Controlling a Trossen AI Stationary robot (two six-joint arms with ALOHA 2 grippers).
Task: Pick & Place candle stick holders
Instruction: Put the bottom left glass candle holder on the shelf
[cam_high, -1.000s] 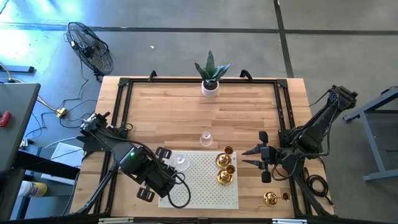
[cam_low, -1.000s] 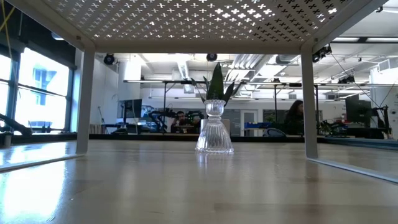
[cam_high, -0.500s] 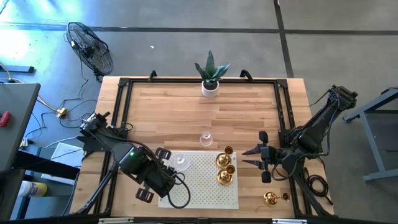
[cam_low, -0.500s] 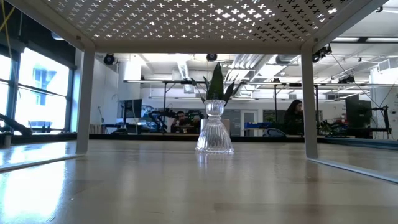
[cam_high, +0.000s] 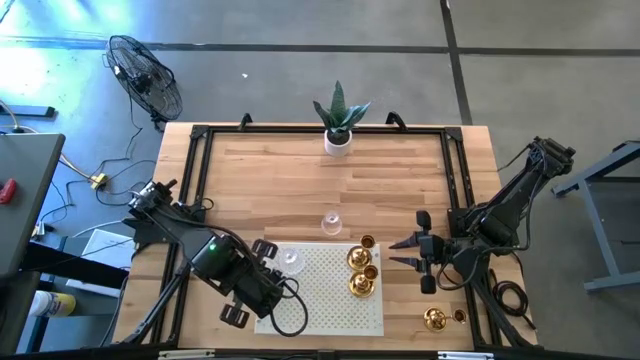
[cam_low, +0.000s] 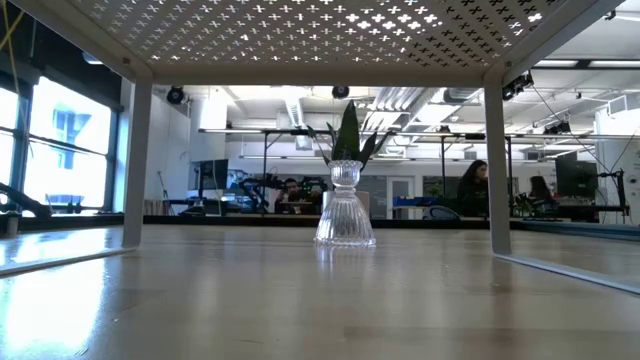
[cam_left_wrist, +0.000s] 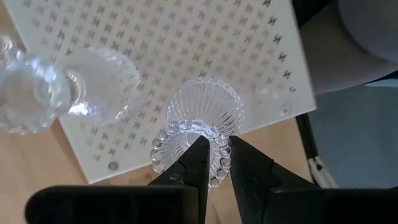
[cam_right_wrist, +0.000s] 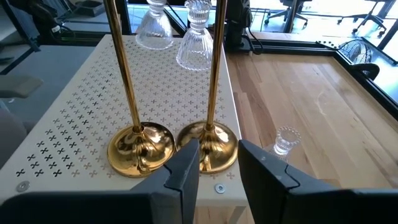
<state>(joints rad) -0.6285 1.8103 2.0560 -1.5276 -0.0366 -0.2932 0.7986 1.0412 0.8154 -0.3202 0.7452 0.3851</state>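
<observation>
Two gold candle stick holders (cam_high: 360, 272) stand on the white perforated rack (cam_high: 320, 305), near its right edge. A clear glass holder (cam_high: 291, 258) stands near the rack's far edge. Another glass holder (cam_high: 331, 222) stands base down on the table beyond the rack, and also shows in the low view (cam_low: 345, 205). My left gripper (cam_left_wrist: 216, 149) points down over the rack's left edge, shut on a third glass holder (cam_left_wrist: 205, 106), which the gripper hides in the high view. My right gripper (cam_high: 405, 252) is open, level, just right of the rack, with the gold bases (cam_right_wrist: 208, 144) ahead of it. My left gripper pinches the beaded top rim (cam_left_wrist: 219, 163) of the glass holder from above, one finger on each side of the rim's wall. The holder is upright below the fingers, its ribbed base (cam_left_wrist: 205, 106) over the rack. I cannot tell whether the base rests on the rack.
A third gold holder (cam_high: 433, 318) is on the table at the near right corner. A white pot with a green plant (cam_high: 339, 120) stands at the far edge. A black frame (cam_high: 200, 180) runs around the tabletop. The rack stands on legs (cam_low: 137, 160) above the table.
</observation>
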